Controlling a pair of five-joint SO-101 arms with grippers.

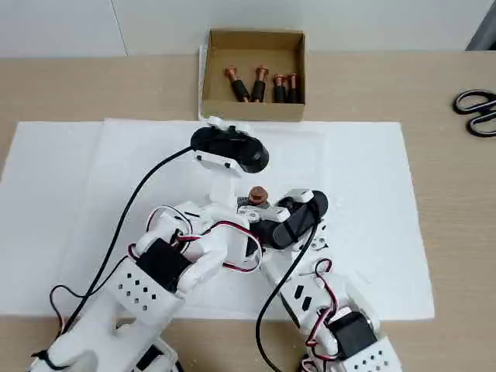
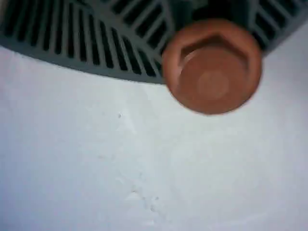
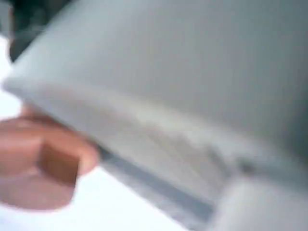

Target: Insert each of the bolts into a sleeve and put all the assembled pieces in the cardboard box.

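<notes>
bolt: one copper-headed bolt at frame centre in the high view, head up, wedged between the two arms' tips; what's under the head is hidden.
left end effector: just left of the bolt, over the mat; apart or together, cannot tell.
right end effector: just right of the bolt and a bit lower in frame; state cannot tell either.
left wrist view: bolt head seen end-on, very close, with a dark ribbed part beside it and white mat around.
box: cardboard box at top centre, at the mat's upper edge, close to the left arm's wrist camera.
assembled pieces: four assembled pieces lying in a row inside the box, copper heads toward the top of the frame.
mat: white mat covering most of the wooden counter.
scissors: scissors at the right edge, on the bare counter.
</notes>
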